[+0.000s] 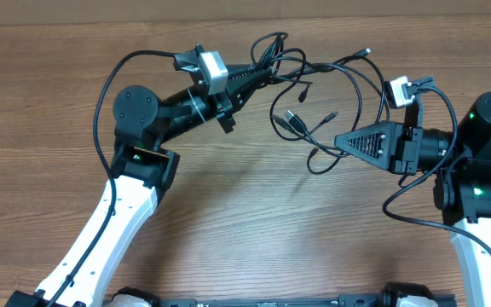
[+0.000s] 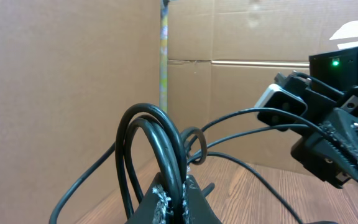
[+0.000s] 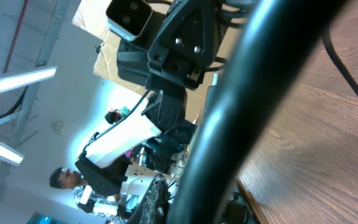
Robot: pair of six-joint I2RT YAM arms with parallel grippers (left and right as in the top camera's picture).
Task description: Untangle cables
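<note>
The cables (image 1: pixel 314 94) are thin black cords with small plug ends, strung in loose crossing loops above the wooden table (image 1: pixel 254 222) between my two grippers. My left gripper (image 1: pixel 268 77) reaches in from the left and is shut on a bunch of them. In the left wrist view the jaws (image 2: pixel 178 190) pinch two looped cords (image 2: pixel 157 140) that arch upward. My right gripper (image 1: pixel 339 141) points left and is shut on one cord at the tangle's lower right. That cord (image 3: pixel 247 106) fills the right wrist view, running along a finger (image 3: pixel 161 199).
Thicker black wires run along each arm (image 1: pixel 109 85). Cardboard walls (image 2: pixel 61 93) stand behind the table. The right arm (image 2: pixel 337 137) appears close in the left wrist view, and the left arm (image 3: pixel 179 50) in the right wrist view.
</note>
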